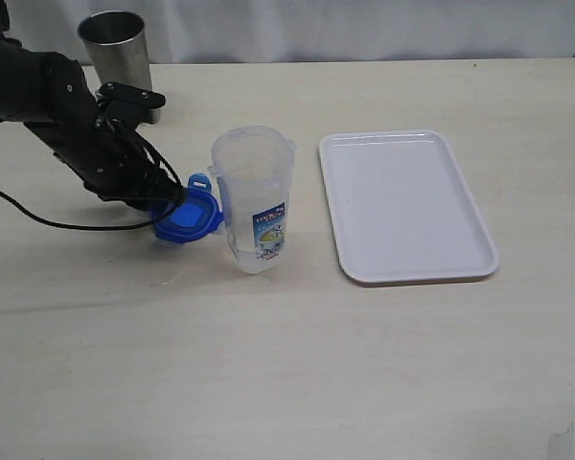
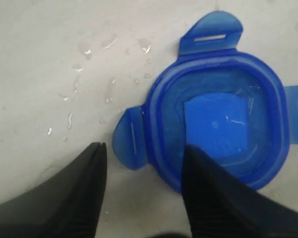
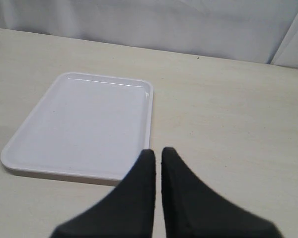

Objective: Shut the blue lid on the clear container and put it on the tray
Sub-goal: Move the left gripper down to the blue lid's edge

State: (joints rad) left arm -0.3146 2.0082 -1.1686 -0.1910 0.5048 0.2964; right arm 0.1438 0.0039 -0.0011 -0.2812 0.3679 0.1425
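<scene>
Left of centre in the exterior view, the blue lid lies just beside the open-topped clear container, with the bare tray to the right. The left gripper has its jaws apart astride the lid's rim, probably poised to pinch and lift it. The right gripper, pressed together and empty, hovers near the tray, out of the way.

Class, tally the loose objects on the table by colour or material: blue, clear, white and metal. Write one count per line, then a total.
Blue: 1, the blue lid
Clear: 1, the clear container
White: 1, the tray
Metal: 1, the grey metal cup
Total: 4
</scene>
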